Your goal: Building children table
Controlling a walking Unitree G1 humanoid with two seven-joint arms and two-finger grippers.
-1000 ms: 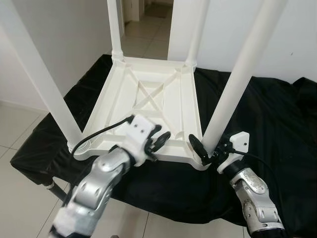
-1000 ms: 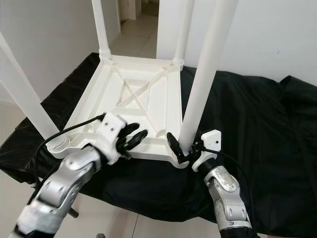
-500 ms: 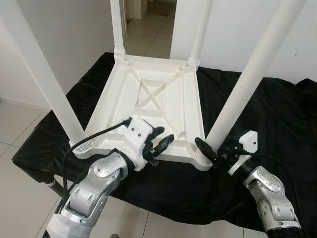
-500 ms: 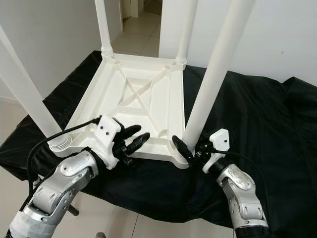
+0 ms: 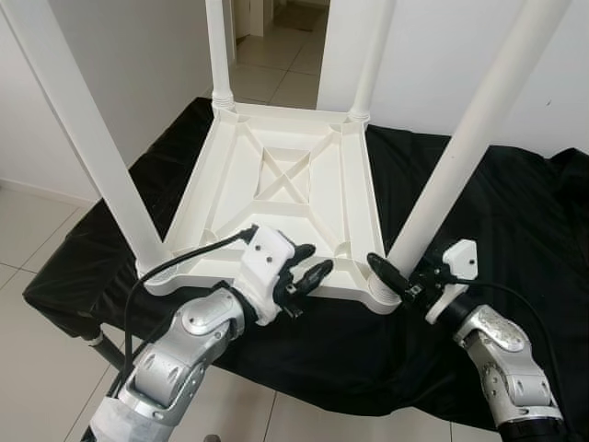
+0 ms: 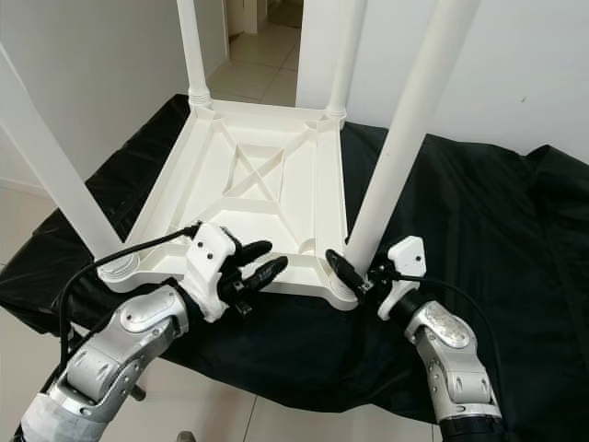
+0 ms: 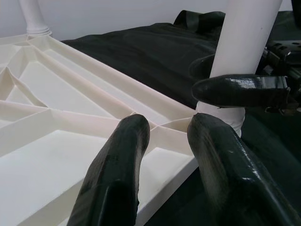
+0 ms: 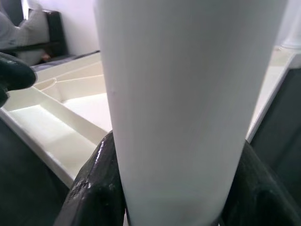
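Observation:
A white plastic children's table (image 5: 285,198) lies upside down on a black cloth, with its legs pointing up. My right gripper (image 5: 396,276) is shut on the foot of the near-right leg (image 5: 460,157), just above the corner socket. In the right wrist view its fingers (image 8: 96,183) hug both sides of that leg (image 8: 188,94). My left gripper (image 5: 313,261) is open and hovers over the table's front rim, a little left of that corner. Its fingers (image 7: 122,174) have nothing between them.
Three other white legs stand at the near-left (image 5: 87,138), far-left (image 5: 218,51) and far-right (image 5: 368,55) corners. The black cloth (image 5: 515,212) drapes over the support, whose front edge is close below my arms. Tiled floor (image 5: 28,230) lies to the left and a doorway behind.
My left gripper has edged right along the front rim toward the near-right corner. The right gripper stays clamped at the leg's foot.

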